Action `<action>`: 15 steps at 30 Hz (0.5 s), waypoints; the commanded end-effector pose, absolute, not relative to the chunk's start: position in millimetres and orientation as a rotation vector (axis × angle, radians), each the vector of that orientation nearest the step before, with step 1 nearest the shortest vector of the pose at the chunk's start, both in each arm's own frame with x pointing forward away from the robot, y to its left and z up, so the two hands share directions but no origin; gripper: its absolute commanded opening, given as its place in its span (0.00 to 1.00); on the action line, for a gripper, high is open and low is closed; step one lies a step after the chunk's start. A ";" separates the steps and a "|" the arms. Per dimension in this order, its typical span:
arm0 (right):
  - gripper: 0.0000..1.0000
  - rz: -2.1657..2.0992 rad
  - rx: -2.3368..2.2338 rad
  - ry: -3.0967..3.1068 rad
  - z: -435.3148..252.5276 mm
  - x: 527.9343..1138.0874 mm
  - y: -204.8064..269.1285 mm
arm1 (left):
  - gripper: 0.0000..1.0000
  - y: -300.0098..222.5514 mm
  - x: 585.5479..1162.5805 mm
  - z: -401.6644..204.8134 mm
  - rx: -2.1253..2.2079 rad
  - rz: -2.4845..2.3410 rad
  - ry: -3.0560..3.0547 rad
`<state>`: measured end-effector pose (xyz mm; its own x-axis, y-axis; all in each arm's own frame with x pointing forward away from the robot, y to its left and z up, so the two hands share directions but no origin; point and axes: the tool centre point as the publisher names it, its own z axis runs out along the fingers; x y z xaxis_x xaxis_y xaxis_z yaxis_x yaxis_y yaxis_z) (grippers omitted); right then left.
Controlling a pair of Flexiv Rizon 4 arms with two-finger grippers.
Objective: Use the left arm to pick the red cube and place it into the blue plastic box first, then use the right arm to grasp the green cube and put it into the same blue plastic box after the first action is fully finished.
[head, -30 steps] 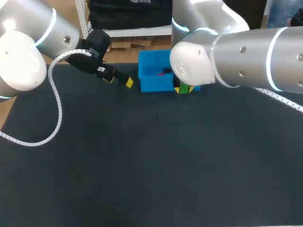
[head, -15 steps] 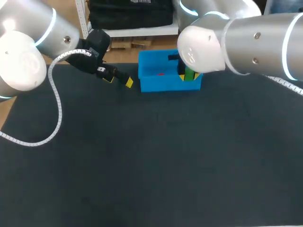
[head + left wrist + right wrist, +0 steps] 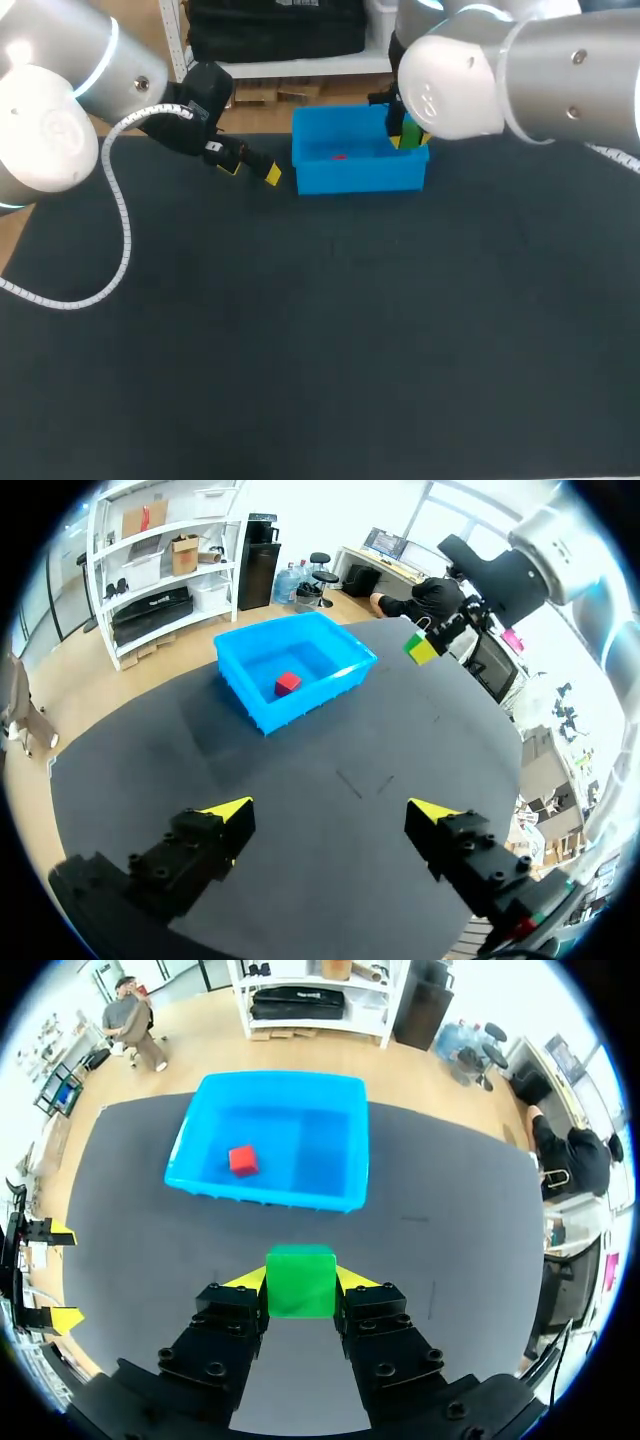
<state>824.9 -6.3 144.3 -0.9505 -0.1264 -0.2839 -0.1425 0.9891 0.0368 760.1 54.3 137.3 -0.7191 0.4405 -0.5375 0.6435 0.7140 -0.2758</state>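
The blue plastic box (image 3: pixel 360 180) stands at the table's far middle, and the red cube (image 3: pixel 339 156) lies inside it. My right gripper (image 3: pixel 410 141) is shut on the green cube (image 3: pixel 407 129), held in the air by the box's right end. In the right wrist view the green cube (image 3: pixel 300 1280) sits clamped between the yellow tips, with the box (image 3: pixel 260 1188) and red cube (image 3: pixel 241 1160) ahead. My left gripper (image 3: pixel 251 170) stands open and empty to the left of the box. The left wrist view shows its open gripper (image 3: pixel 330 815), the box (image 3: pixel 320 692), the red cube (image 3: pixel 288 683) and the green cube (image 3: pixel 420 648).
The dark table mat (image 3: pixel 320 330) spreads wide in front of the box. A white coiled cable (image 3: pixel 122 225) hangs from my left arm over the mat's left side. My left gripper (image 3: pixel 58 1275) shows at the mat's edge in the right wrist view.
My right arm has lifted the green cube and carried it back, from in front of the box's right corner to beside its far right end. The left arm has not moved.
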 end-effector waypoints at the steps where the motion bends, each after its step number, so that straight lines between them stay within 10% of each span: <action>1: 0.00 0.090 -0.200 2.840 141.9 829.5 -8.9 | 1.00 55.4 759.4 136.8 0.834 -0.634 2.476; 15: 0.00 0.242 -0.189 2.713 150.3 863.9 -4.2 | 1.00 55.4 759.4 136.8 0.834 -0.634 2.476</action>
